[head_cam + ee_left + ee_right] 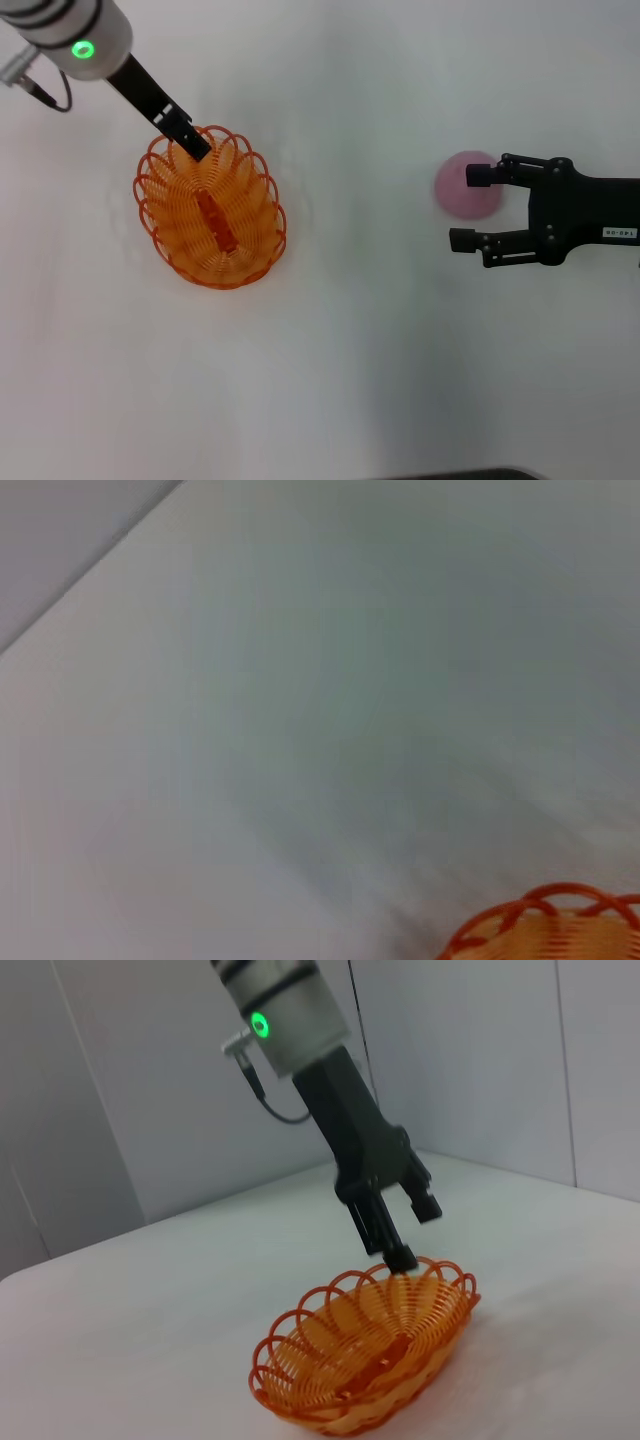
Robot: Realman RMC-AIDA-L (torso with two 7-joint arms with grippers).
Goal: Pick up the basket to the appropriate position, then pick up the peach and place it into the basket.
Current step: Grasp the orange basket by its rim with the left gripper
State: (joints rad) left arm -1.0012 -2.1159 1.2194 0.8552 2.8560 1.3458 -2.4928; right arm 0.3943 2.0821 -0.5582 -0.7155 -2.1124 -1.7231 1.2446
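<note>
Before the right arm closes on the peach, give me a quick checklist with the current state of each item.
1. Basket upright on the table: ok.
2. Basket interior free for the fruit: ok, only its orange base strip shows.
3. Left gripper clear of the basket: not ok, its tip is at the rim.
4. Right gripper open: ok.
5. Peach between the right gripper's fingers: not ok, one fingertip overlaps it and the other sits beside it.
6. Path from peach to basket free: ok.
</note>
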